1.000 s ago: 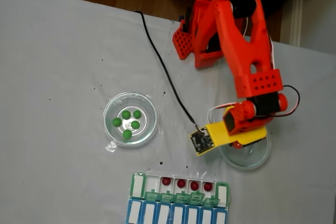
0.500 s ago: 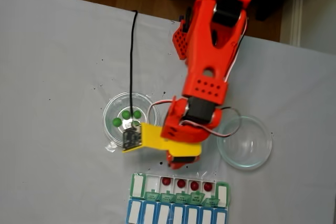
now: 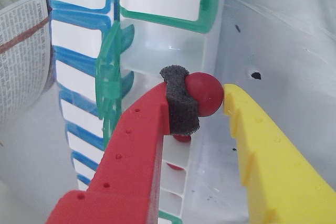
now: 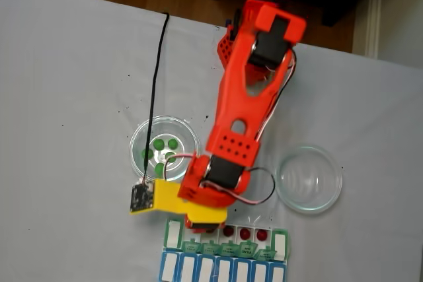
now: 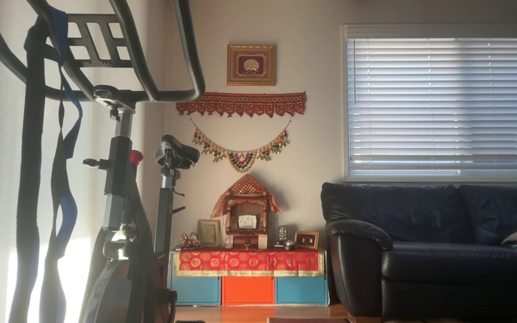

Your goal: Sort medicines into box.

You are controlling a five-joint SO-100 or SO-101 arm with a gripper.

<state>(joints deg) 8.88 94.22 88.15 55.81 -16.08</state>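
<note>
White-covered desk [image 4: 66, 64], pill box [image 4: 281, 242] at its near edge: hand [image 3: 210, 103] clamped on a red ball [image 3: 205, 94] above an open compartment, foam pad barely gripping, so the ball may slip, bounce onto the desk or into a filled slot.

The red ball [image 3: 205, 94] looks smooth and matt. The fingers [image 3: 147, 145] are hard plastic with small holes (one has a rough black foam pad [image 3: 181, 103]). The box [image 3: 168, 51] is shiny see-through plastic. The bench [image 4: 73, 84] is covered in soft grey cloth. The dish [image 4: 308, 179] looks like clear glossy plastic.
</note>
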